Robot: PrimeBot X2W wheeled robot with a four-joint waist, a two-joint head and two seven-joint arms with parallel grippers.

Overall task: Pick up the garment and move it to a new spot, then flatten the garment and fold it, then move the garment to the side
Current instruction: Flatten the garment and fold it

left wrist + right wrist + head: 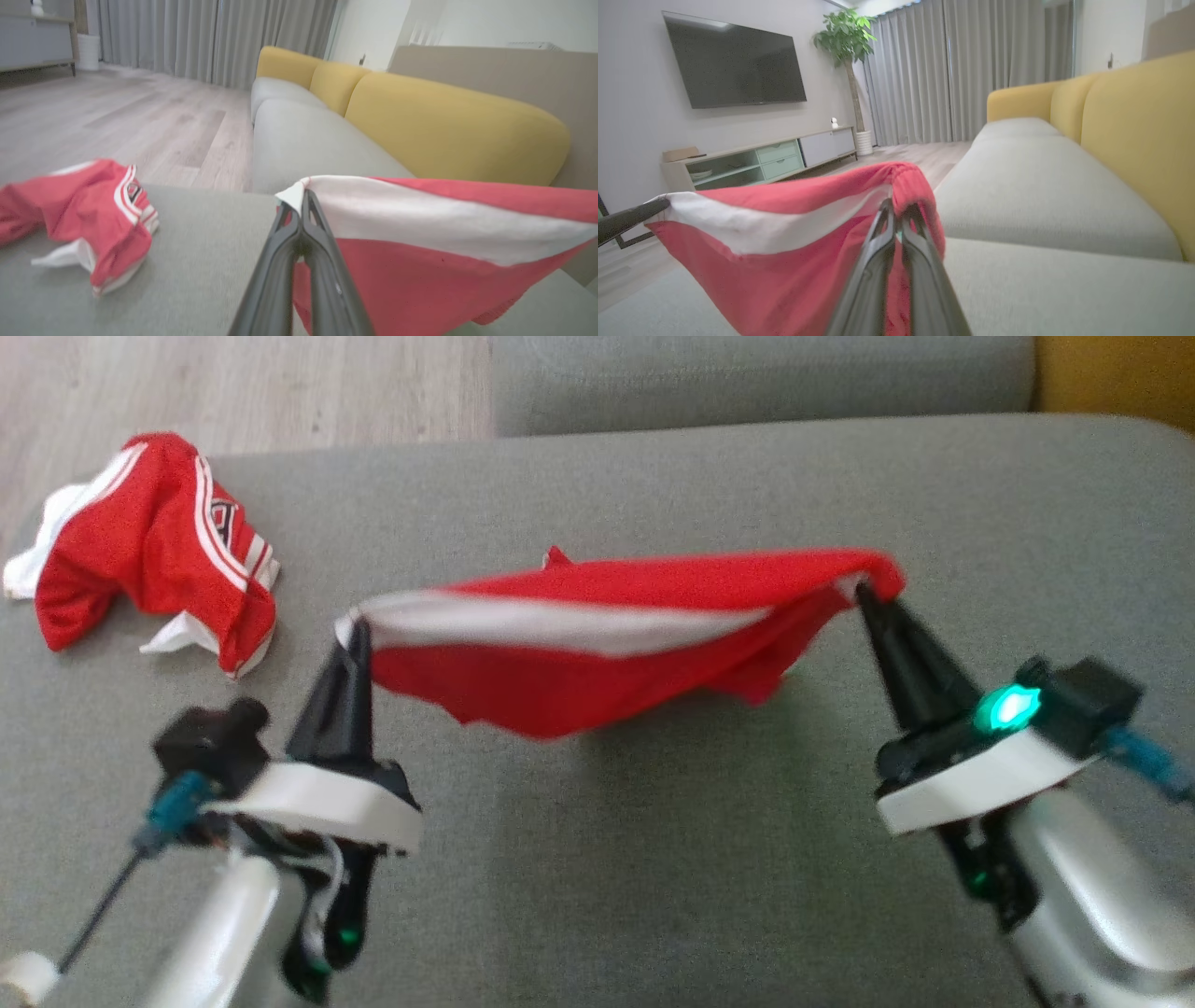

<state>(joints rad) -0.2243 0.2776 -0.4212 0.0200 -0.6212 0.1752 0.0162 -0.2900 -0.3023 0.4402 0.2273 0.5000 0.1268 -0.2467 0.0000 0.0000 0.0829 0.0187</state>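
Observation:
A red garment (597, 644) with a white band hangs stretched in the air between my two grippers, above the grey sofa seat (653, 859). My left gripper (353, 633) is shut on its left corner, where the white band ends. My right gripper (864, 590) is shut on its right corner, at a bunched red hem. In the left wrist view the garment (434, 261) spreads rightward from the left gripper (303, 196). From the right gripper (896, 207) in the right wrist view, the garment (784, 261) sags to the left, and the left gripper's fingers (630, 217) show dark at that view's left edge.
A second red and white garment (159, 551) lies crumpled on the seat at the far left, near the edge over the wooden floor (233, 383). Yellow back cushions (444, 126) line the sofa. A TV cabinet (756, 158) stands across the room.

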